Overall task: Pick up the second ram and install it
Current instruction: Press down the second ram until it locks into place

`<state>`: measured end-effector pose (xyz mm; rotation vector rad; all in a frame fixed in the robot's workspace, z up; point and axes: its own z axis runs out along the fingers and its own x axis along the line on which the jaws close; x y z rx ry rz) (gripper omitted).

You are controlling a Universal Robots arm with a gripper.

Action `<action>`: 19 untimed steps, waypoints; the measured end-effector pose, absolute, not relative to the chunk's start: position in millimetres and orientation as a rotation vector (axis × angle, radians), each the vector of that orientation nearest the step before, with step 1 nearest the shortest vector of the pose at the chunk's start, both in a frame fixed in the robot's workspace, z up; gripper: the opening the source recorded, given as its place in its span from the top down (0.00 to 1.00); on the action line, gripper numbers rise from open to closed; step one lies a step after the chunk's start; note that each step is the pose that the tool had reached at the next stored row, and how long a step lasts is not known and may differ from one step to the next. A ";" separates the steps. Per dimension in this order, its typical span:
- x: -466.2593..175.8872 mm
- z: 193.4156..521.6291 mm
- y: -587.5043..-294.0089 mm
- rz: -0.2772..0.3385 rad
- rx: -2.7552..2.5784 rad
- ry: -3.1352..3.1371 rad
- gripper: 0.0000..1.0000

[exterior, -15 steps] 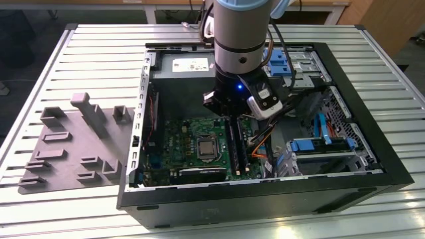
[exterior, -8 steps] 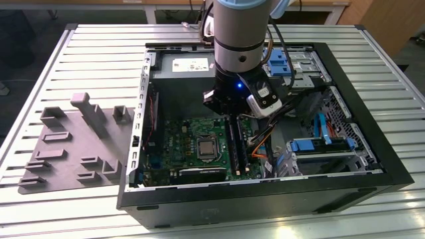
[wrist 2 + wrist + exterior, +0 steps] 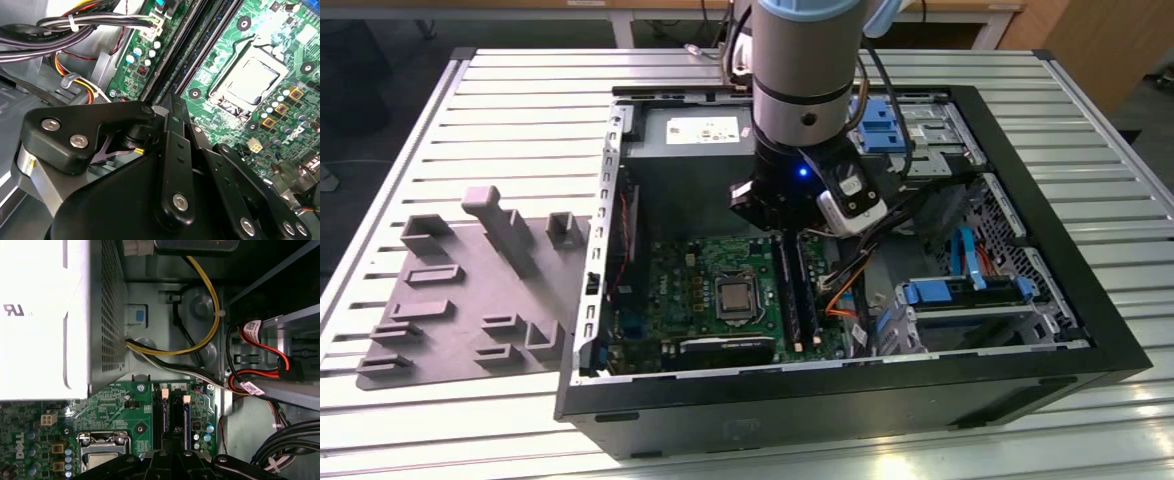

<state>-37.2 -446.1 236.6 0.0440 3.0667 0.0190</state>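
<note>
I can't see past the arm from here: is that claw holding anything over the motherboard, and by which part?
It cannot be told. The gripper is down over the memory slots of the motherboard, but its own linkage hides the fingertips.

Second wrist view. The tool's black linkages fill the foreground, its narrow tip over the long black memory slots of the green motherboard. The metal-framed processor socket lies just beside the slots. A tied black cable bundle crosses the grey case floor.

Arm upright, claw down
</note>
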 end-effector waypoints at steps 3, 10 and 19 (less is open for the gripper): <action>-37.2 234.8 -444.1 0.019 0.044 3.067 0.89; -37.2 231.1 -441.8 0.019 0.045 3.067 0.89; -37.2 228.3 -441.4 0.020 0.045 3.067 0.89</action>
